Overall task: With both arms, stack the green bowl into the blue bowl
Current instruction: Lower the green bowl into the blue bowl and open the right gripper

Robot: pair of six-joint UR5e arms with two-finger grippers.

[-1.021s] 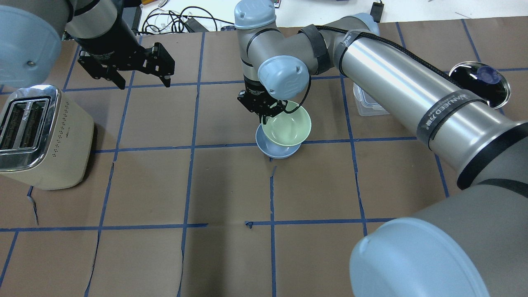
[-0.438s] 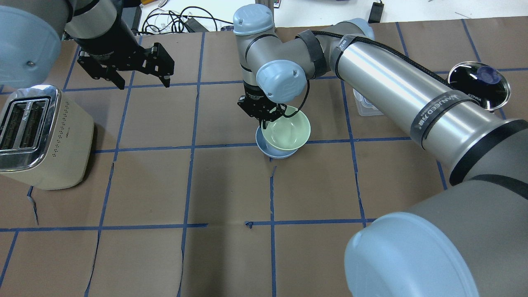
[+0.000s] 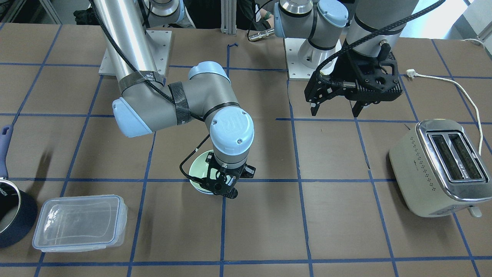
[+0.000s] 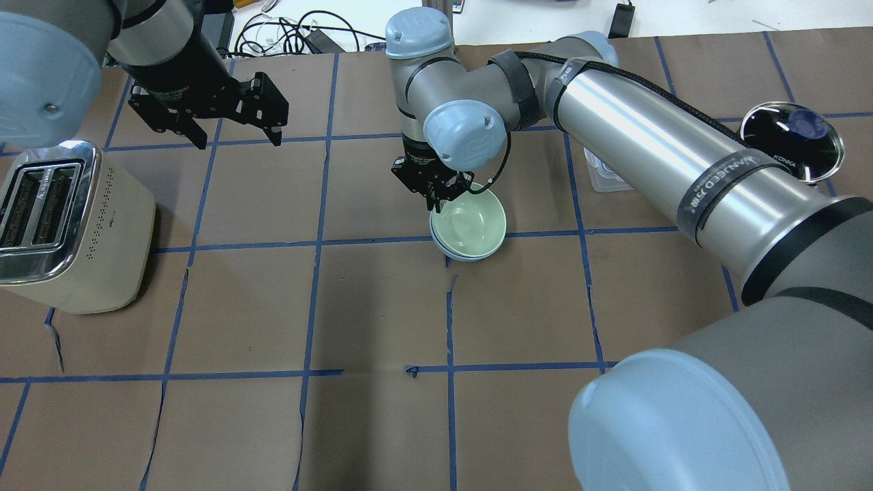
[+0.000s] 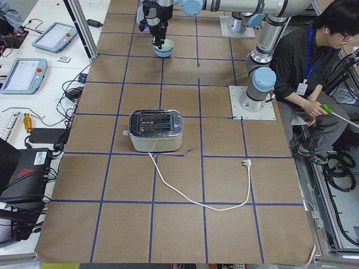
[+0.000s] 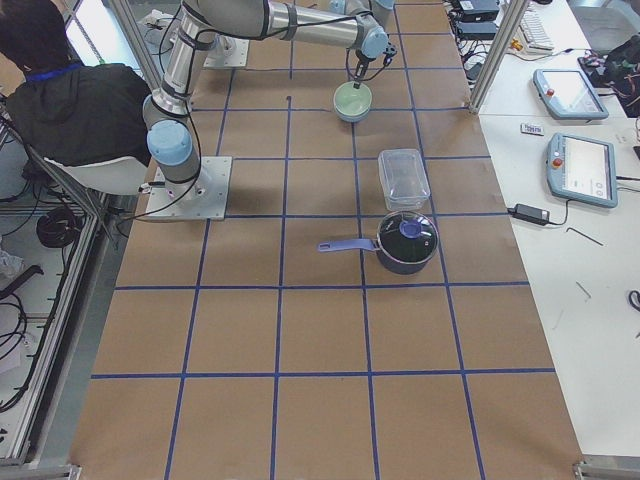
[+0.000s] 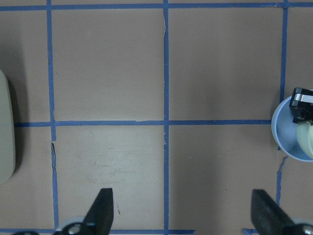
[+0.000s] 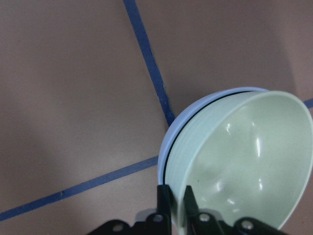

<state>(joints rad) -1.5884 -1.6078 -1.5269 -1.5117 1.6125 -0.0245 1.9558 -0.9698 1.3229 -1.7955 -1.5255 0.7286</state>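
Observation:
The pale green bowl (image 4: 468, 222) sits nested inside the light blue bowl (image 4: 470, 258), of which only a thin rim shows. My right gripper (image 4: 436, 196) is shut on the green bowl's far-left rim. In the right wrist view its fingers (image 8: 164, 200) pinch the green bowl (image 8: 244, 161), with the blue bowl's rim (image 8: 178, 125) just outside. In the front view the right gripper (image 3: 225, 188) covers most of the green bowl (image 3: 198, 169). My left gripper (image 4: 239, 140) hangs open and empty far to the left, above the table. Its wrist view shows the blue bowl (image 7: 281, 132) at the right edge.
A cream toaster (image 4: 68, 225) stands at the left with its cord (image 3: 461, 88) trailing behind. A clear plastic container (image 3: 80, 221) and a dark navy pot (image 3: 11, 215) sit on the right side. A person (image 5: 314, 73) sits by the robot's base.
My right gripper has lowered the green bowl from a tilted hold above the blue bowl down into it. The left arm has not moved.

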